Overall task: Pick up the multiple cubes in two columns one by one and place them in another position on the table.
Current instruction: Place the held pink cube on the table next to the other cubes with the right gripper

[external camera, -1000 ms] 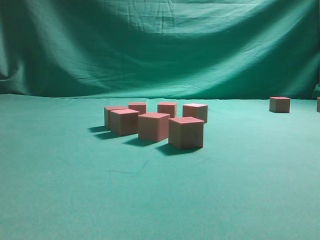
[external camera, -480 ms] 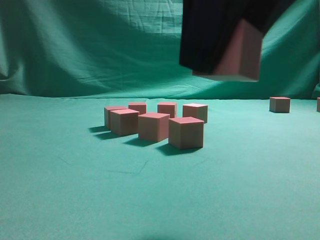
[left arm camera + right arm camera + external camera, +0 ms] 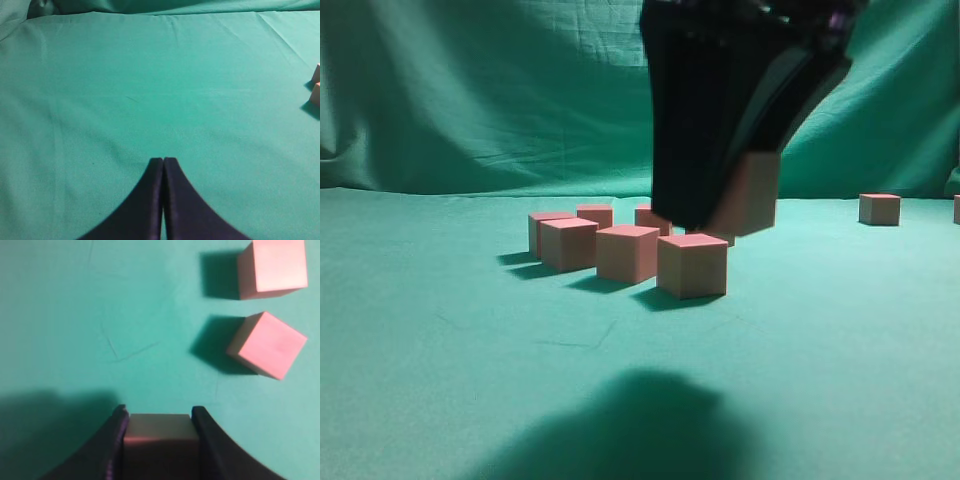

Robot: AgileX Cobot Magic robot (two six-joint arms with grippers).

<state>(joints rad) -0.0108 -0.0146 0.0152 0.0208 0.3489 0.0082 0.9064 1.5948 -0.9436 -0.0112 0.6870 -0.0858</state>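
- Cubes [image 3: 630, 250] sit in a bunch near the middle of the frame in the outside view, on the green tabletop [image 3: 440, 350].
- They have pinkish-red tops and lighter tan-pink sides.
- One more cube, the held cube [image 3: 750, 195], is up in the air in the upper middle of that frame, above the bunch.
- The right claw [image 3: 735, 200] is black and big in that view, and it is grasping the held cube, which sticks out at its lower end.
- A dark shadow [image 3: 630, 430] lies on the tabletop at the bottom middle of that frame.
- A far cube [image 3: 879, 208] sits alone at the right side of the frame, well apart from the bunch.
- In the right wrist view, the held cube [image 3: 159, 437] is at the bottom middle, squeezed between the two black fingers [image 3: 112, 440] of the right claw [image 3: 159, 415].
- Two cubes lie on the tabletop at the upper right of that view, one [image 3: 272, 267] above the other [image 3: 270, 344], near each other but not touching.
- In the left wrist view, the left claw [image 3: 163, 161] is at the bottom middle, clenched with its two tips pressed together and nothing between them.
- It is over bare green tabletop [image 3: 125, 90], and bits of two cubes [image 3: 316, 85] peek in at the right edge.
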